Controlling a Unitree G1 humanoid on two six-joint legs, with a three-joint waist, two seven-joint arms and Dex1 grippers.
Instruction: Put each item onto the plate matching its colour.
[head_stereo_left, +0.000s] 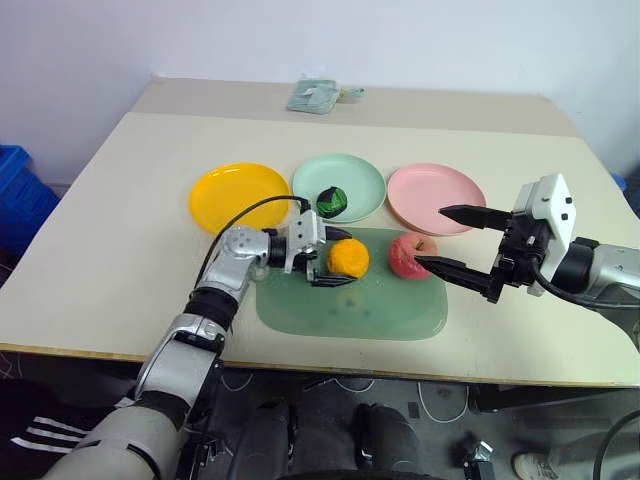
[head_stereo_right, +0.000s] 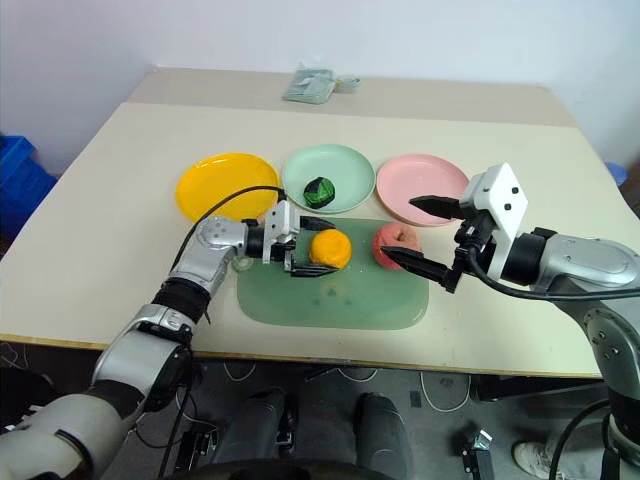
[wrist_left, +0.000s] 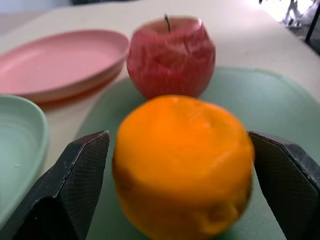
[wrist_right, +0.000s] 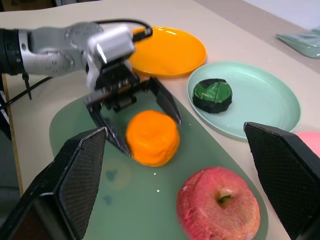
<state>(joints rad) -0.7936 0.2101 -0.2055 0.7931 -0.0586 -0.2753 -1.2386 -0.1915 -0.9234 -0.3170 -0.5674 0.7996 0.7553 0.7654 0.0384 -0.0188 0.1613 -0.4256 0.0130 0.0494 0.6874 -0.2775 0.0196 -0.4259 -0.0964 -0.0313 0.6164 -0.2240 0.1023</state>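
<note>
L gripper (head_stereo_left: 340, 262) low, level, fingers wide astride orange fruit (head_stereo_left: 349, 258); R gripper (head_stereo_left: 452, 240) hovers open.

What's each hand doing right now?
Left hand: open, fingers either side of the round orange toy fruit, no grip yet.
Right hand: open, empty.

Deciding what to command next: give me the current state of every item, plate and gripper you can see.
green-and-black ball: resting on the mint green plate.
orange fruit: on the green mat, between the open fingers.
apple: upright on the mat.
yellow plate: empty.
pink plate: empty.
left gripper: open around the orange.
right gripper: open, holding nothing.
</note>
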